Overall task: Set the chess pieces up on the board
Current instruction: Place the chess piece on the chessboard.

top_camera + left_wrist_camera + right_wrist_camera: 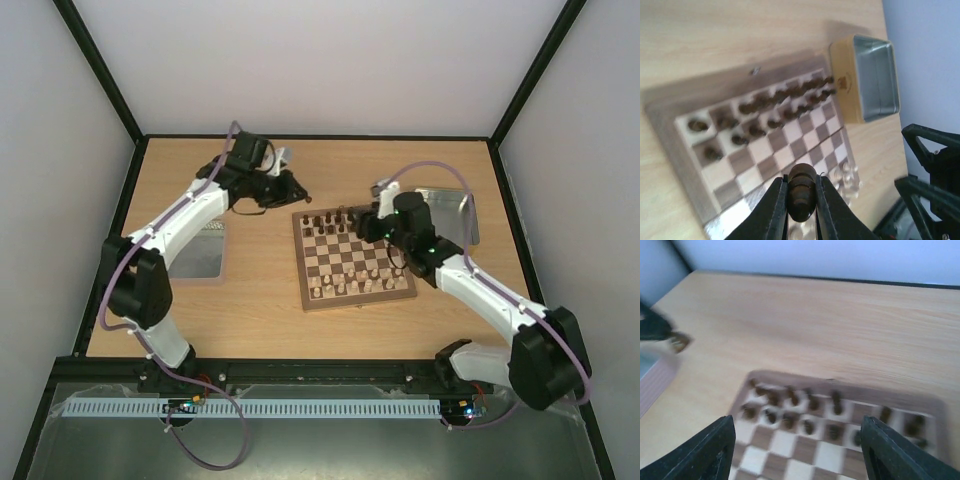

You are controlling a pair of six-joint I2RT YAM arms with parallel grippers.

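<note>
My left claw (802,184) was pinching a dark piece (801,201) between its two fingers, the piece's rounded top poking out past the fingertips. On the overhead camera that claw hung over the bare wooden surface (255,290), just beyond the far left corner of the board (355,301) and not over any square. My right claw (796,440) was spread wide with nothing between its fingers. It was held above the far right part of the board, near the dark back rows. The other dark pieces (326,222) stood along the two far rows, but both wrist views were too blurred for me to tell one kind from another. The pale pieces (350,285) stood along the near rows. One metal tray (200,252) lay on the surface well left of the board, and a second tray (455,205) sat off its far right corner, partly behind the right arm.
</note>
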